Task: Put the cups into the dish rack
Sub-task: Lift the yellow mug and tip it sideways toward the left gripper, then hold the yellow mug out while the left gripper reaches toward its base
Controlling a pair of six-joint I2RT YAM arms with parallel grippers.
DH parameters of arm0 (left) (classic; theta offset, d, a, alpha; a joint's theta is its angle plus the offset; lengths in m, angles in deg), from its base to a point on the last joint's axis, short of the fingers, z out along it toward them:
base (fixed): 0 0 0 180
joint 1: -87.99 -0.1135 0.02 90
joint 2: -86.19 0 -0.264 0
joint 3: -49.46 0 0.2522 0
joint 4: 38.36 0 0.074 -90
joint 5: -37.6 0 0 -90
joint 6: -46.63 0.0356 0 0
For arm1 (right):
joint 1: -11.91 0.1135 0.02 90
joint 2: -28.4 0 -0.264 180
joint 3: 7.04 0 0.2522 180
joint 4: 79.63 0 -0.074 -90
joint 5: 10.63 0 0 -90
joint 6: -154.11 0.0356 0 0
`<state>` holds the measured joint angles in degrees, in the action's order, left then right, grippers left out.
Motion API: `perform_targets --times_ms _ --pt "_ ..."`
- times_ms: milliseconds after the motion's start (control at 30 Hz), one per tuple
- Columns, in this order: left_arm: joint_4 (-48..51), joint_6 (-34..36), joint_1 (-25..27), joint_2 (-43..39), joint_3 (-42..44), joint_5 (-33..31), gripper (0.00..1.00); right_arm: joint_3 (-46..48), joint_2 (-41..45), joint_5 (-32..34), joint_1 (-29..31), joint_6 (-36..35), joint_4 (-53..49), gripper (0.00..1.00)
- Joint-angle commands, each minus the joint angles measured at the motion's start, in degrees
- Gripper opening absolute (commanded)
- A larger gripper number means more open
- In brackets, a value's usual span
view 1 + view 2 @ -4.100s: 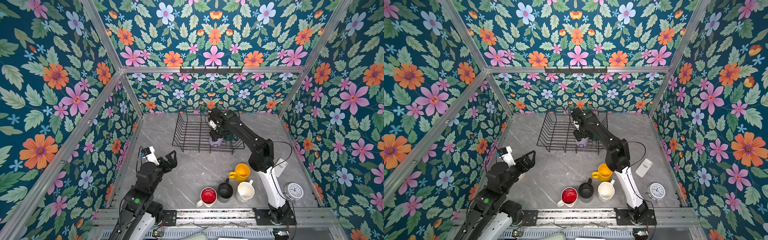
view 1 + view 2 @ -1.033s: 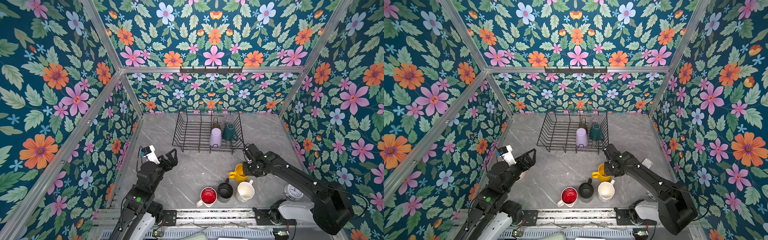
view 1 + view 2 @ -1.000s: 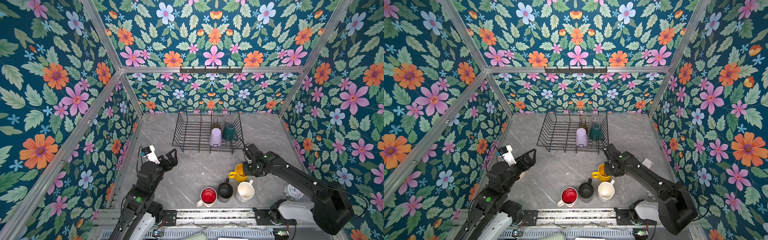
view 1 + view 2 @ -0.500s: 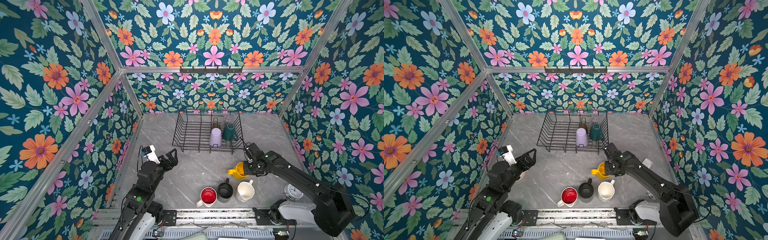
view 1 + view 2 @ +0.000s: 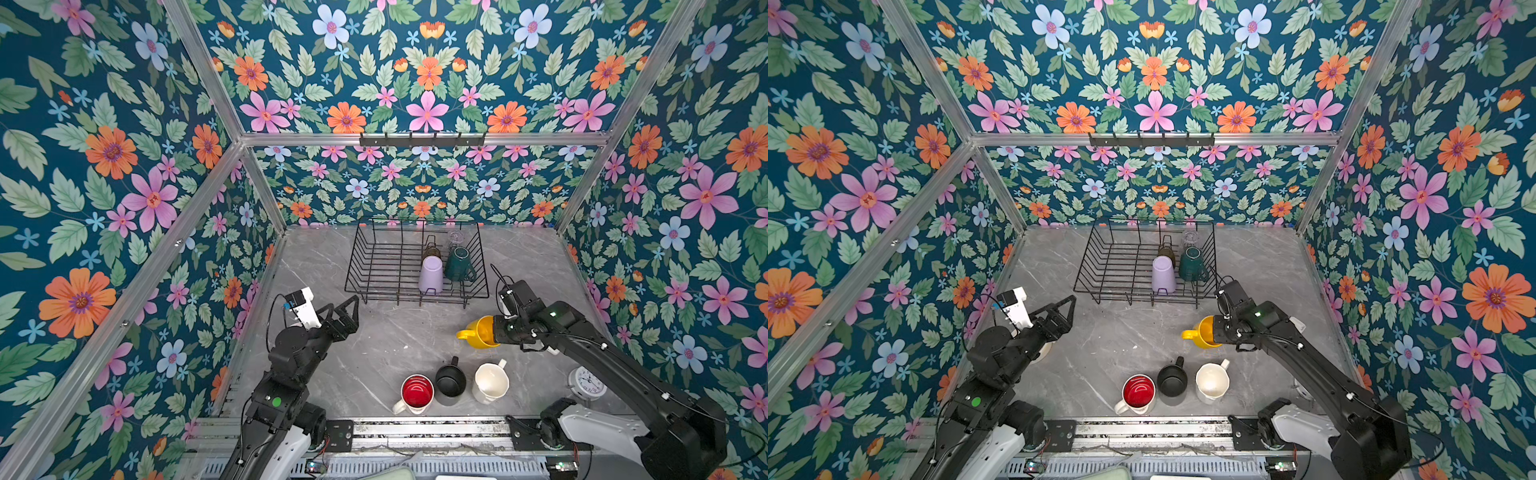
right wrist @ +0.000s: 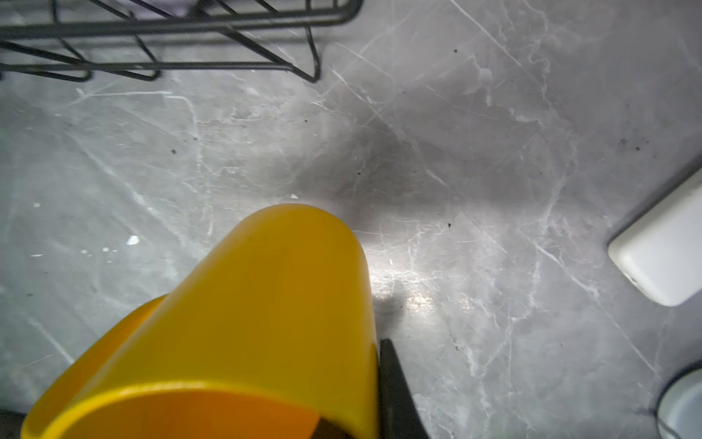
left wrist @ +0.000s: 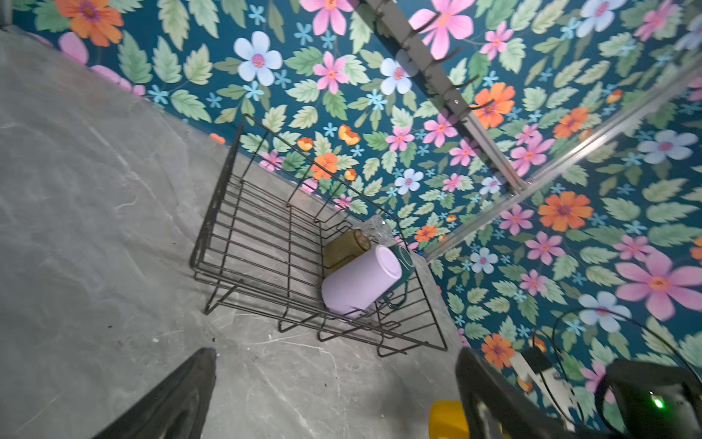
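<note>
Found right pincer (image 5: 496, 331) closed on yellow mug (image 5: 481, 332) at the rim, mug tipped sideways, handle away from arm, seemingly clear of counter (image 5: 395, 332), near rack (image 5: 415, 293) front corner. Unable to see how deep rim sits between jaws. Found left pincer (image 5: 343, 314) spread wide, empty, well apart. Counted four cups (image 5: 457, 264) in rack, lilac tumbler (image 5: 431, 274) nearest; three mugs (image 5: 451, 380) waiting on counter. Judged grip shallow: could slip or swing mug in transit. Could snag handle on rack wire, or topple tumbler, if carried in low. Read no brand, label or writing; clock (image 5: 587, 380) face too small to read.
</note>
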<state>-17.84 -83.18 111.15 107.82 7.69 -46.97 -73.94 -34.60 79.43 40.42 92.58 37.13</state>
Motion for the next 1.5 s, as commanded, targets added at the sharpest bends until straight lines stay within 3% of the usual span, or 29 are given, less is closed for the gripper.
perform_targets --times_ms 0,233,400,700,1067,1467 --pt "-7.93 3.65 -0.06 -0.96 0.4 5.99 1.0 -1.37 2.35 -6.26 -0.25 1.11 1.97 0.0" --pt "-17.47 6.29 -0.09 -0.45 1.78 17.34 1.0 -1.98 4.82 -19.26 -0.81 5.08 9.47 0.0" --pt "-24.84 6.94 -0.13 3.75 1.87 29.76 0.99 -0.41 4.41 -29.61 -1.1 10.42 19.43 0.0" --pt "-26.8 10.1 -0.13 10.78 -0.66 41.07 0.98 3.81 1.83 -41.71 -1.79 22.91 40.9 0.0" --pt "-23.9 15.92 -0.05 15.56 -3.22 44.45 0.98 2.63 -2.56 -52.39 -1.81 34.18 58.08 0.0" --pt "-22.5 20.56 0.01 20.98 -7.23 49.62 0.97 1.84 -4.48 -58.19 -1.18 37.24 61.78 0.0"
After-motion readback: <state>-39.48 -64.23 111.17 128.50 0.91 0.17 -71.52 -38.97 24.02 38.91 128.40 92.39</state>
